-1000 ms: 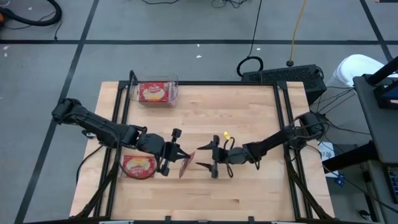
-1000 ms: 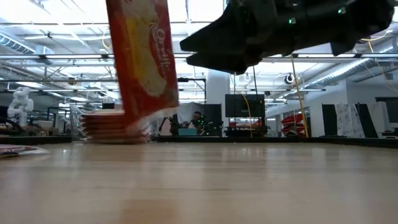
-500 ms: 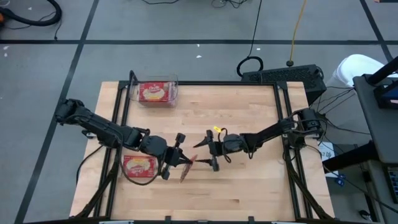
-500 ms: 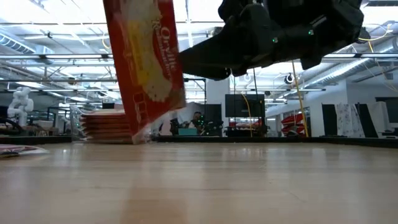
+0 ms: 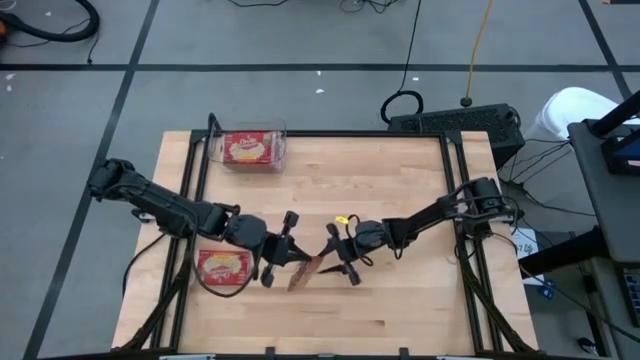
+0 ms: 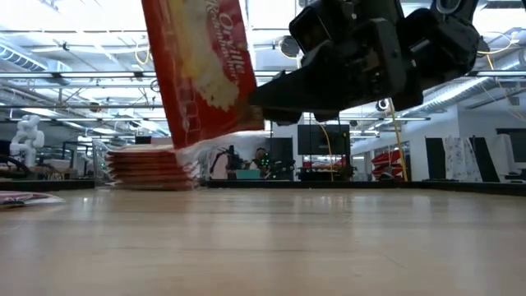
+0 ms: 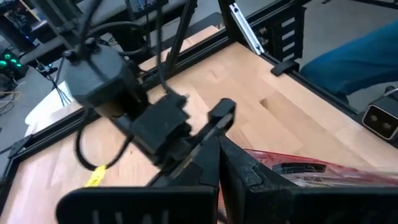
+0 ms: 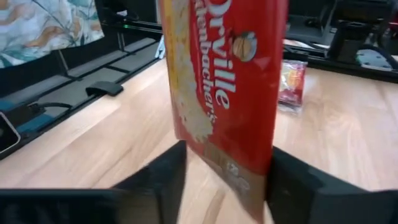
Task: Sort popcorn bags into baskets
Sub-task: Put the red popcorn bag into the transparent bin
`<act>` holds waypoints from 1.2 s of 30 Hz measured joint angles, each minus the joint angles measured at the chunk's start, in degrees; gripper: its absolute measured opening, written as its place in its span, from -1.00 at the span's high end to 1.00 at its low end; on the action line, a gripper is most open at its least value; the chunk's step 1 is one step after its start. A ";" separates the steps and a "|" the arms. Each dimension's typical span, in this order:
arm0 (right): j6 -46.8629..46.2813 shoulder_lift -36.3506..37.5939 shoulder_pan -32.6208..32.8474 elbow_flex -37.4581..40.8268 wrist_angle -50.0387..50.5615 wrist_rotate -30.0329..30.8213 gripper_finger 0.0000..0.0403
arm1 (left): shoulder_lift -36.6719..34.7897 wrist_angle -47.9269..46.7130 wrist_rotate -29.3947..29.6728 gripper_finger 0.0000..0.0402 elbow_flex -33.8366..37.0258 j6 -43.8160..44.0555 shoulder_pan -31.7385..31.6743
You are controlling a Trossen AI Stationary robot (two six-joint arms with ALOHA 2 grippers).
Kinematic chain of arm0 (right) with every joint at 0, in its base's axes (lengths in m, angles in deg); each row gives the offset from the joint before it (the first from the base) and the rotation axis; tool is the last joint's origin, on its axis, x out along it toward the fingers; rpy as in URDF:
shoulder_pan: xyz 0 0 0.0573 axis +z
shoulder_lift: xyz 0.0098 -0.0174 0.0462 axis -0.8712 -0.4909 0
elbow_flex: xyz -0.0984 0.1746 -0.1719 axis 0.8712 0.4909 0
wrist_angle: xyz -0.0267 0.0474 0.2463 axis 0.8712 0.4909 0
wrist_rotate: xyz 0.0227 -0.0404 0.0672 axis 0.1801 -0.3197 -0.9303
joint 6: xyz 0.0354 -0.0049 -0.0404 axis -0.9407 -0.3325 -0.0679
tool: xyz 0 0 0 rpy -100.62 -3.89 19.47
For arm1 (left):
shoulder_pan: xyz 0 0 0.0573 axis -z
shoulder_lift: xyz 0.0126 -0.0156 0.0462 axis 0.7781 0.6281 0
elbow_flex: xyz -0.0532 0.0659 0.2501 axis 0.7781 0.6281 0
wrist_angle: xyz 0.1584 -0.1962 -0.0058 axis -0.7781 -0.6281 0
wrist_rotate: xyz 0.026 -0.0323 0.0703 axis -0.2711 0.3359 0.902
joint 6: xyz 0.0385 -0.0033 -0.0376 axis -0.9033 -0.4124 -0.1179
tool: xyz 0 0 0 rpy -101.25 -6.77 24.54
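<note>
Popcorn bag point(image 5: 305, 269) stood on edge, tilted, near the middle of the worktop point(image 5: 400, 310) toward its front edge, caught between the two arms. My left claw point(image 5: 286, 262) was clenched on the bag from the left; its wrist view showed the dark fingers closed over the red packet's edge. My right claw point(image 5: 333, 258) had its fingers spread on either side of the bag, as the right wrist view made plain, with the packet hanging in the gap; I could not tell whether the fingers touched it.

I judged this to be a hand-over in the middle of sorting: one bag passing from the left arm to the right. The next move, as I read it, called for the right claw to close on the bag before the left let go, then a carry to the clear bin point(image 5: 250, 147) at the back-left corner, which already held several packets. Another bag lay near the front-left, just beside the left arm.
</note>
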State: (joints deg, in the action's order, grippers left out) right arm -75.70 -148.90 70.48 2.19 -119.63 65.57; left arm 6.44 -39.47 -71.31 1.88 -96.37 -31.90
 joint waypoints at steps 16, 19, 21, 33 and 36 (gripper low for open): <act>-10.30 -0.11 0.28 0.02 5.79 1.55 0.86 | -0.13 -6.74 2.50 0.95 0.00 15.01 -0.65; -12.50 1.76 0.36 0.00 12.80 5.83 0.91 | -0.13 -9.51 3.12 0.90 0.00 21.41 -0.95; -14.04 3.49 0.68 0.02 17.08 7.83 0.94 | -0.17 -11.24 4.31 0.80 0.00 24.52 -0.94; -21.48 21.88 1.50 -2.33 48.42 17.16 0.93 | -0.94 -12.50 13.64 -0.07 -6.67 29.42 -2.21; -21.66 24.67 1.43 -6.00 58.01 19.06 0.93 | 0.23 -12.64 13.69 -0.20 -10.38 27.18 -3.38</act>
State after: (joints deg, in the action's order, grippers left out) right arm -97.37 -124.23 71.91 -3.81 -61.62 84.64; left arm 6.67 -52.11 -57.63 -8.50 -69.19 -35.28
